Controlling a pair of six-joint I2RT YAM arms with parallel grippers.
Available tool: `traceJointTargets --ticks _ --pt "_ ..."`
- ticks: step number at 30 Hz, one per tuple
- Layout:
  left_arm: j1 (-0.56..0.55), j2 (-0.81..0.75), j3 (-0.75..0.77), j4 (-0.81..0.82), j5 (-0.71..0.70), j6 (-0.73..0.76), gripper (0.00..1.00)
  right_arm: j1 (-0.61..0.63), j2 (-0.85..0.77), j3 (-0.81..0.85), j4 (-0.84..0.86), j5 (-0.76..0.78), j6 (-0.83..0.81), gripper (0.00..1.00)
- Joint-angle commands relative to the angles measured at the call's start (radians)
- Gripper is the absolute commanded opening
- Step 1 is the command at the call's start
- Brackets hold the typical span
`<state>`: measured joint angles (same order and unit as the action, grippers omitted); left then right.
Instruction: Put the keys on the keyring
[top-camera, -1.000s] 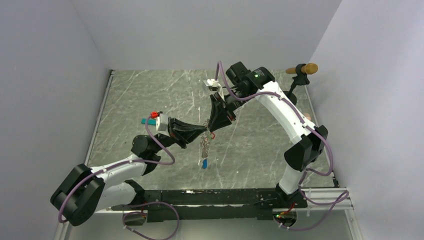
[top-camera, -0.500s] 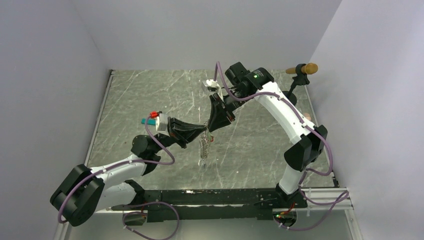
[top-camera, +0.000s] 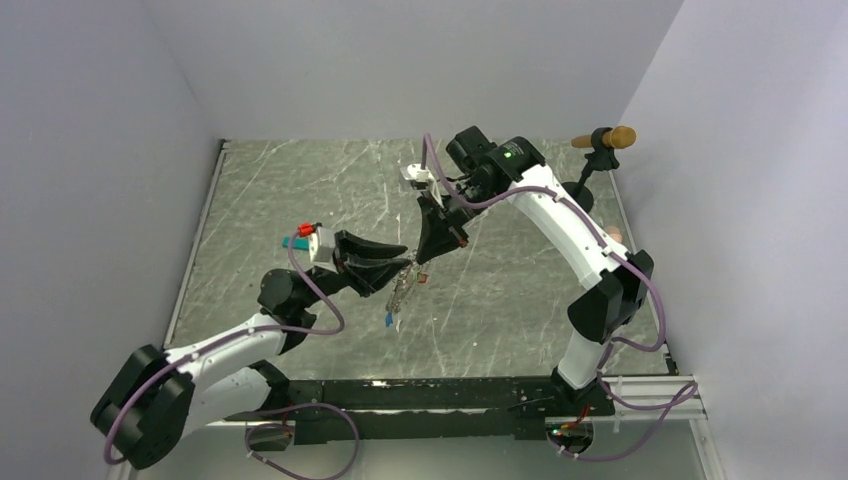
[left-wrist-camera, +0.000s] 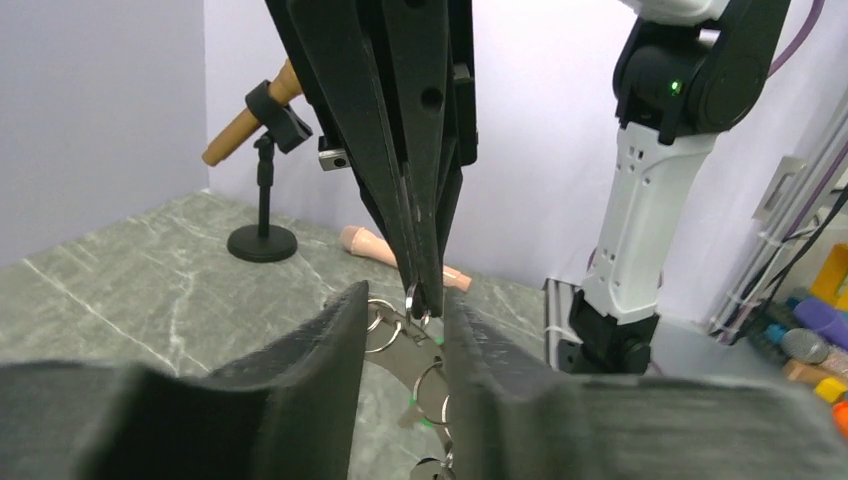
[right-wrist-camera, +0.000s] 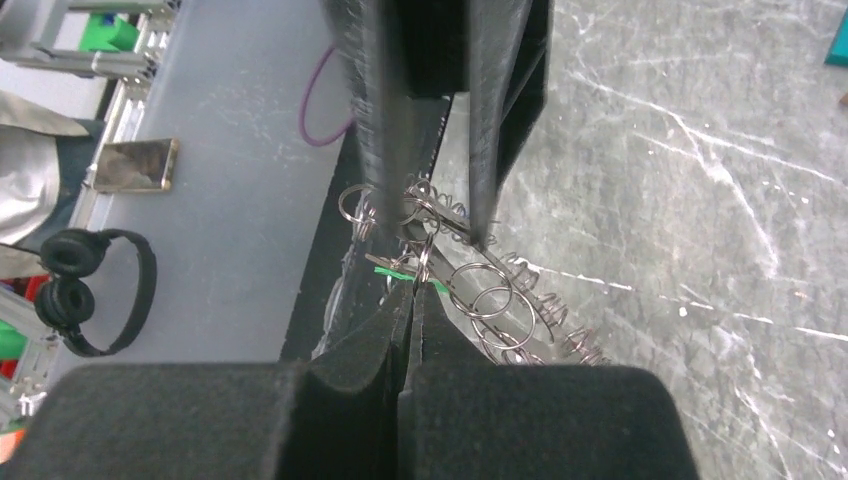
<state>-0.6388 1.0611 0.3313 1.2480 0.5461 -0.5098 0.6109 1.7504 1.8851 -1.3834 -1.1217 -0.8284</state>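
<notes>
Aloft, the keyring (top-camera: 399, 292) is pinched by the closed right gripper (right-wrist-camera: 408, 300) and flanked by the narrowly parted left gripper (left-wrist-camera: 400, 312).

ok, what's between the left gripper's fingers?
Left wrist view: the keyring, a bunch of small split rings, hangs between the left gripper's fingers, with the shut right gripper pinching it from above.

No writing, label, brand or number is legible in any view (wrist views included).
</notes>
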Motion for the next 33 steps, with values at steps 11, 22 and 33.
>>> traceJointTargets --ticks 11,22,33 --pt "0.005 -0.238 0.395 -1.220 0.033 0.605 0.76 0.007 -0.004 0.057 -0.093 0.214 -0.068 0.00" --pt "-0.178 -0.080 0.558 -1.348 -0.172 0.798 0.56 0.009 0.007 0.050 -0.100 0.217 -0.072 0.00" --pt "-0.215 -0.037 0.622 -1.374 -0.225 0.840 0.38 0.010 0.013 0.049 -0.112 0.206 -0.083 0.00"
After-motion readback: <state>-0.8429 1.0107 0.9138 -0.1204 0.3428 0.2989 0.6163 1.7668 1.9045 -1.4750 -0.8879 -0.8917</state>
